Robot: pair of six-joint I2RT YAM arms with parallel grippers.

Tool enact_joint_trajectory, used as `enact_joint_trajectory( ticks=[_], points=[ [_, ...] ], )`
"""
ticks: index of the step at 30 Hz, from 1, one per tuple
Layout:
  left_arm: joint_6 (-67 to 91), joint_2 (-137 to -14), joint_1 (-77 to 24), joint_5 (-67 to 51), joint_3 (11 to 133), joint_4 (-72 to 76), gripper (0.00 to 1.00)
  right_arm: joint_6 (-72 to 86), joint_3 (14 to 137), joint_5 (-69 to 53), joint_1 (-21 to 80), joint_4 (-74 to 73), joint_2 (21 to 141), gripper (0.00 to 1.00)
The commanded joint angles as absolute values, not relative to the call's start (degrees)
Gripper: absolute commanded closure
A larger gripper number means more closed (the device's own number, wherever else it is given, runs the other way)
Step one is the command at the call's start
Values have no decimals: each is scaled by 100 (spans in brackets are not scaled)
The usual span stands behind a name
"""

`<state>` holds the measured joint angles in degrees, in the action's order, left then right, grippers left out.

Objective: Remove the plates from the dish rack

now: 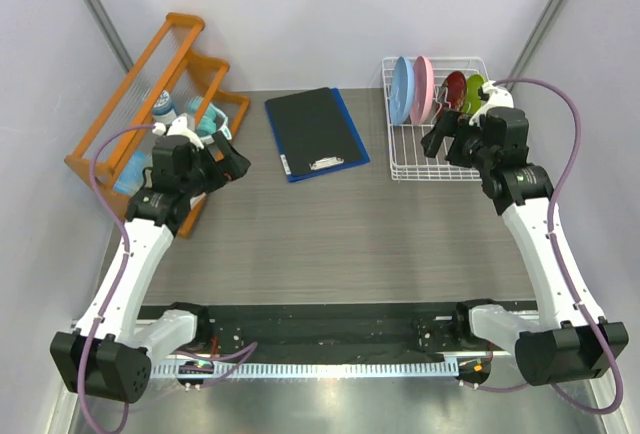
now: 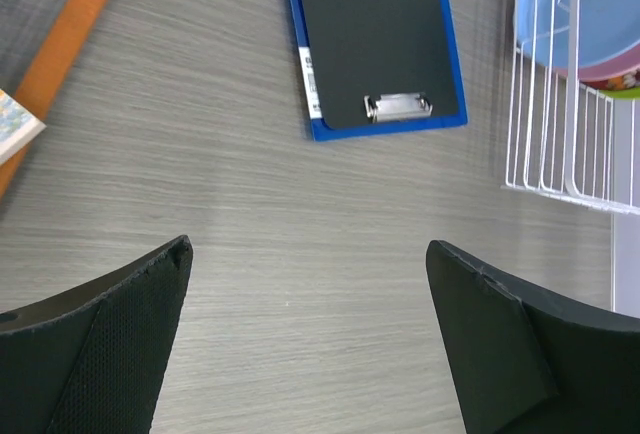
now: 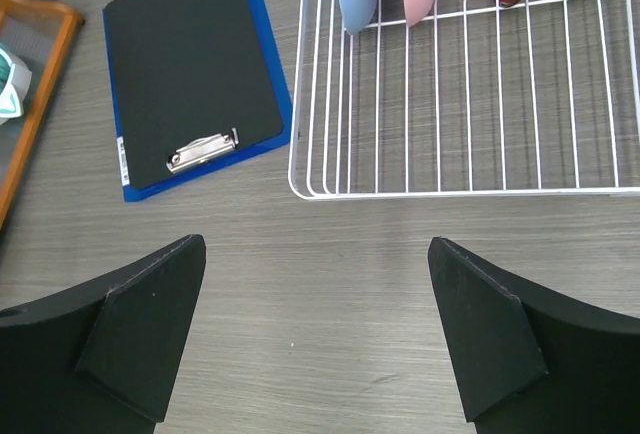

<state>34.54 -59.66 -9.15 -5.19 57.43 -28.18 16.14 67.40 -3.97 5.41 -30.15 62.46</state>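
Loaded dish rack [image 1: 415, 161] stands at the upper right of the table [image 1: 330, 234], both arms empty.

Seen from overhead, the white wire rack holds a light blue plate [image 1: 402, 89], a pink plate [image 1: 423, 87], a dark red plate [image 1: 453, 91] and a green plate [image 1: 473, 94] on edge along its far side. The right tool [image 3: 317, 246] hovers near the rack's front rim, jaws spread wide and empty. The left tool [image 2: 308, 249], equally wide and empty, hangs at left by an orange shelf [image 1: 150, 94]. A black clipboard [image 1: 315, 132] lies between shelf and rack.
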Motion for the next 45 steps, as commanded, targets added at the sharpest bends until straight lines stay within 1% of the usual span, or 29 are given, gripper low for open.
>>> enact_joint_trajectory(
  ticks=[1, 5, 6, 8, 11, 13, 18, 20, 21, 22, 23, 27, 29, 30, 33, 35, 38, 45],
  points=[
    [3595, -5775, -923, -447, 5959, -2479, 0, 1746, 7207, -334, 554, -2936, 6310, 0],
    [3516, -5765, -923, -466, 5968, -2251, 1, 1802, 7014, -1210, 562, -2164, 6372, 0],
    [3507, -5818, -914, -492, 5985, -2250, 0, 1837, 6901, -1256, 554, -1692, 6389, 0],
    [3507, -5923, -905, -545, 6082, -2285, 1, 1864, 6846, -1336, 562, -1495, 6608, 0],
    [3498, -6152, -905, -765, 6144, -2320, 0, 1618, 7250, -951, 571, -1538, 7232, 0],
    [3489, -6126, -905, -747, 6030, -2251, 1, 1469, 7864, -651, 606, -1923, 7810, 0],
    [3454, -5748, -914, -265, 5327, -1582, 1, 1056, 8595, 254, 843, -2057, 8533, 0],
    [3419, -5704, -923, -71, 5265, -1565, 1, 985, 8876, 562, 949, -2030, 8883, 4],
    [3358, -5704, -923, 121, 5230, -1556, 1, 854, 8990, 623, 984, -2030, 9016, 4],
    [3340, -5739, -940, 201, 5203, -1538, 1, 800, 9244, 711, 1002, -2048, 9157, 11],
    [3331, -5757, -949, 280, 5194, -1529, 1, 756, 9359, 764, 1054, -2057, 9445, 12],
    [3331, -5950, -993, 448, 5037, -1389, 1, 721, 10166, 1142, 1247, -2074, 10157, 13],
    [3322, -6099, -1002, 439, 5027, -1362, 0, 545, 10414, 1614, 1379, -2083, 10422, 13],
    [3314, -6143, -1002, 439, 5010, -1345, 1, 484, 10711, 1756, 1449, -2144, 10737, 17],
    [3287, -6258, -1011, 448, 4931, -1231, 1, 378, 11327, 2063, 1520, -2372, 11179, 18],
    [3278, -6328, -1011, 457, 4904, -1143, 1, 334, 11530, 2153, 1556, -2355, 11513, 20],
    [3243, -6433, -1011, 422, 4922, -1134, 0, 107, 11961, 2645, 1661, -2364, 11917, 27],
    [3182, -6582, -1011, 457, 4887, -1019, 1, -324, 12787, 3585, 1723, -2408, 12761, 28]
  ],
)
